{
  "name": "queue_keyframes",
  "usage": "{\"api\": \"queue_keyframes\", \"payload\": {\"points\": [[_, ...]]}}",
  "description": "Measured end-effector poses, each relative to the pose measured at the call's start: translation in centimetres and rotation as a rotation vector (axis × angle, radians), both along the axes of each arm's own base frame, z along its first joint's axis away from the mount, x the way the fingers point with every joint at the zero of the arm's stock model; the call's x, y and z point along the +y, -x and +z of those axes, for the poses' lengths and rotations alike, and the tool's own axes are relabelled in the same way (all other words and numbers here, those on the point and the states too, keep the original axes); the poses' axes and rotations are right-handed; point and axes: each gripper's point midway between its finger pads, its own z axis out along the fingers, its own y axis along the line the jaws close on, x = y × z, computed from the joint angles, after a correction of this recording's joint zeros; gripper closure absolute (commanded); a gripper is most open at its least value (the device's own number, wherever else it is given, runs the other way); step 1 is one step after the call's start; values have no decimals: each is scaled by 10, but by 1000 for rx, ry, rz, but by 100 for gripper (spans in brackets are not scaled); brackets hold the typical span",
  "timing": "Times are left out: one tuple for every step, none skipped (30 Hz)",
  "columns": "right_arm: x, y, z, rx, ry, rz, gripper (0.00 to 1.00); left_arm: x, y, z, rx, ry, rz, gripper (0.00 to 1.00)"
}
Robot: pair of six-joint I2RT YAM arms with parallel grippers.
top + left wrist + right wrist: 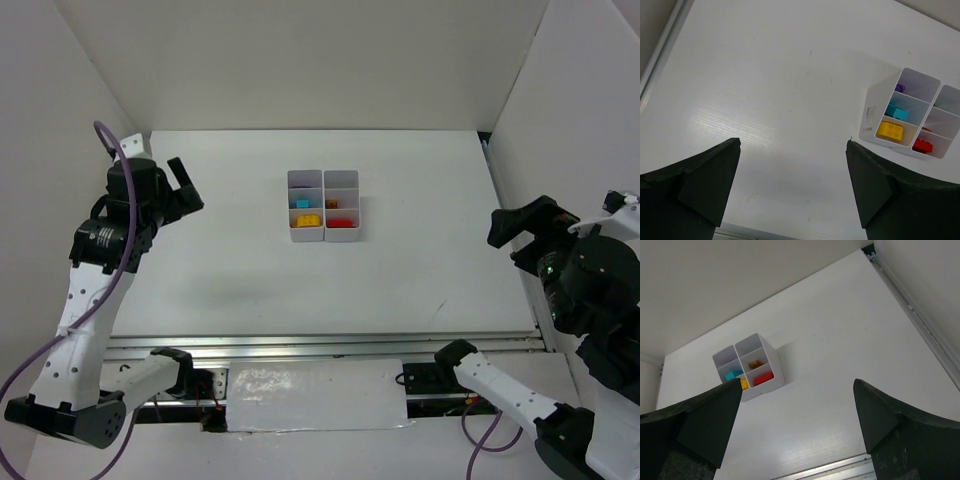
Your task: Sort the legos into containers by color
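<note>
The containers (306, 237) are a white six-compartment block on the table's far middle. Inside it lie legos: a yellow one (308, 220), a red one (341, 224), a teal one (300, 203) and an orange one (331, 203). The left wrist view also shows a purple one (899, 88) in a far compartment. My left gripper (188, 185) hangs open above the table's left side, well away from the block (868, 117). My right gripper (507, 243) is open above the right edge, with the block (775, 371) far off. Nothing sits between either pair of fingers.
White enclosure walls (300, 60) stand at the back and both sides. A metal rail (330, 347) runs along the table's near edge and another (920, 330) along its right edge. A purple cable (100, 290) loops off the left arm.
</note>
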Motion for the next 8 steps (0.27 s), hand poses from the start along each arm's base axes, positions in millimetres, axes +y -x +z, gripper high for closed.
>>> {"api": "queue_keyframes", "payload": {"points": [[-2,3,-2,6,1,-5,0,0,1,-3,7,4,1,0],[-3,4,-5,17,7,-8,0,0,2,-8,18,4,1,0],[-3,4,-9,26,12,-9,0,-1,2,-11,27,6,0,1],[-3,3,-13,38,18,-9,0,-1,2,-13,34,6,-2,0],[-2,2,-16,48,24,-9,0,-2,1,-15,39,6,-3,1],[-2,1,-20,58,29,-9,0,-2,0,-15,41,6,-4,1],[-1,0,-23,66,33,-9,0,-2,-1,-15,43,5,-4,1],[-1,-1,-25,71,36,-8,0,-2,-2,-15,45,5,-4,0]]}}
